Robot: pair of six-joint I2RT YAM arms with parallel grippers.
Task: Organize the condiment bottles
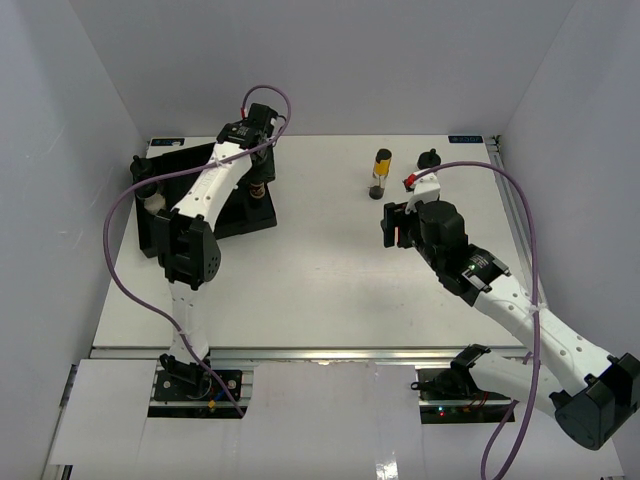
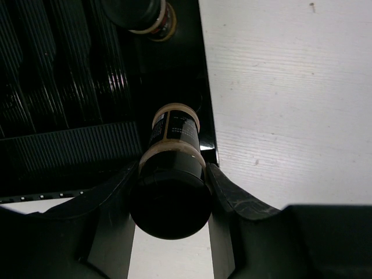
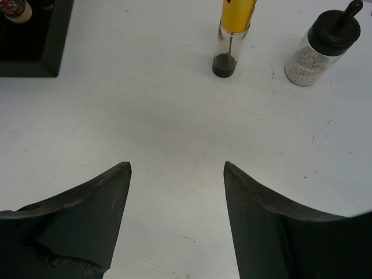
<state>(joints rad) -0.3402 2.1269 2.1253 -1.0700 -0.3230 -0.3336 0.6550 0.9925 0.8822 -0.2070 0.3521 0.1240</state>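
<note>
From above, the left arm reaches to the far-left corner, its left gripper (image 1: 258, 187) pointing down over the black ribbed plastic tray (image 1: 165, 160). The right arm stretches toward the far edge, with the right gripper (image 1: 394, 224) near the tall slim clear bottle with a yellow band (image 1: 381, 172). At the left wrist, the jaws clench a small clear jar with a black cap and pale brown contents (image 2: 170, 197) at the tray's edge; its dark label's print is too small to read. At the right wrist, the jaws stand released above the bare white table (image 3: 174, 104), and a clear jar of pale grains with a black knobbed cap (image 3: 317, 55) stands near the slim bottle.
</note>
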